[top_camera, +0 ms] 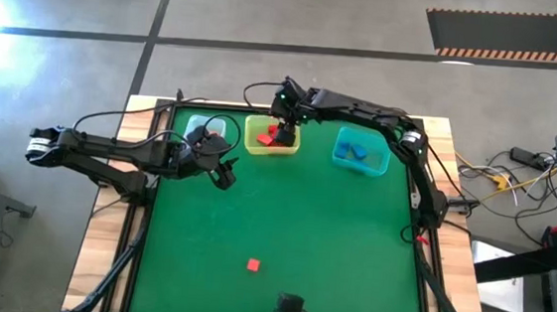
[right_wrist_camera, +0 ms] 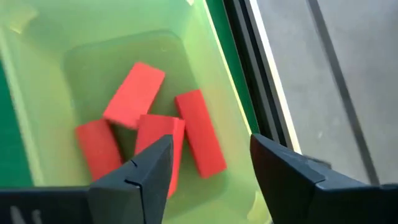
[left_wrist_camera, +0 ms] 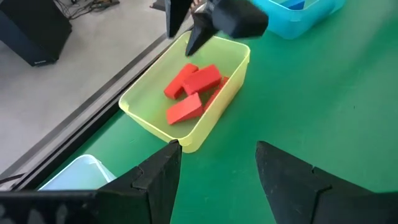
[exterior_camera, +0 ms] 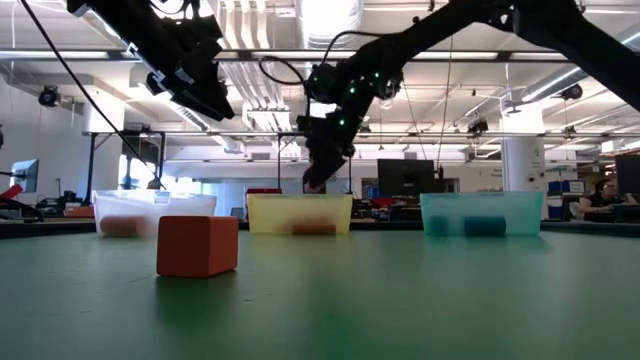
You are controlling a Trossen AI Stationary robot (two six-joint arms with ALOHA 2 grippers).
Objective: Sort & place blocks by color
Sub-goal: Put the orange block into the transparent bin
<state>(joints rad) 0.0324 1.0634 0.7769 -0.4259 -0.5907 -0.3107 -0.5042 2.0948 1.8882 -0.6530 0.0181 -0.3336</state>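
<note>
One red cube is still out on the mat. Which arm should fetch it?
Left, probably. The left gripper hangs open over bare mat, nearer the red cube. The right gripper is open too, but farther back over the yellow bin.

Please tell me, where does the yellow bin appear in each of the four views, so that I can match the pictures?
High view: yellow bin at the table's far edge, middle of three bins.
Low view: centre, between the clear and teal bins.
Left wrist view: upper middle, red blocks inside.
Right wrist view: fills most of the picture.
Shared landmark: the open right gripper above it.
</note>
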